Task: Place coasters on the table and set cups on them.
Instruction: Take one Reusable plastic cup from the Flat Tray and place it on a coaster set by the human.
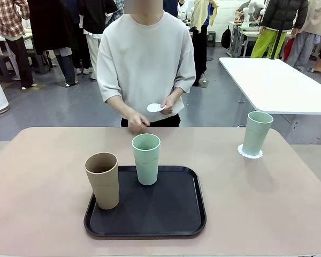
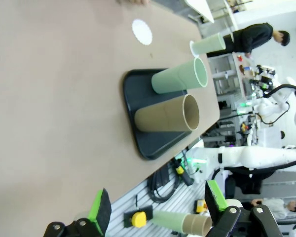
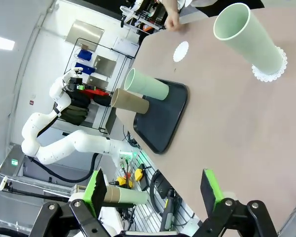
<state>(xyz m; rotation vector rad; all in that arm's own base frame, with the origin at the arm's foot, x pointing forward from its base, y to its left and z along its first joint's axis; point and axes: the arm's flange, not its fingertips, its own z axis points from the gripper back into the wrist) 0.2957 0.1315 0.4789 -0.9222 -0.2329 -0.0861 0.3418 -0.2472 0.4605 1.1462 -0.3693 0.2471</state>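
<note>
1. The left gripper (image 2: 158, 207) has its jaws spread wide and grips nothing. It hangs past the edge of the table (image 2: 54, 108), on the robot's side.
2. Ahead of it and well apart lies the tray (image 2: 144, 145). The tan cup (image 2: 165, 116) stands nearest, by the tray's left rim, with the middle mint cup (image 2: 177, 80) just beyond it. Both are upright, with a small gap between them.
3. The right gripper (image 3: 152, 192) is likewise wide, with nothing between its pads, and it also sits off the table's near edge.
4. The right mint cup (image 1: 257, 131) stands upright on the first coaster (image 1: 250, 153), whose lace edge shows all around the cup's base. This pair is on the table's right side, clear of the tray. It lies ahead of the right gripper and off to one side, well apart from it.
5. The loose coaster (image 3: 180, 51) lies flat on bare table beyond the tray, near the far edge. It is just beside the person's hand (image 3: 172, 19), which reaches down to the tabletop, and it is far from both grippers.
6. The person's other hand (image 1: 168, 104) holds the held coaster (image 1: 155, 107) at waist height, above the table's far edge. Of all the task's things, this coaster is the farthest from either gripper.
</note>
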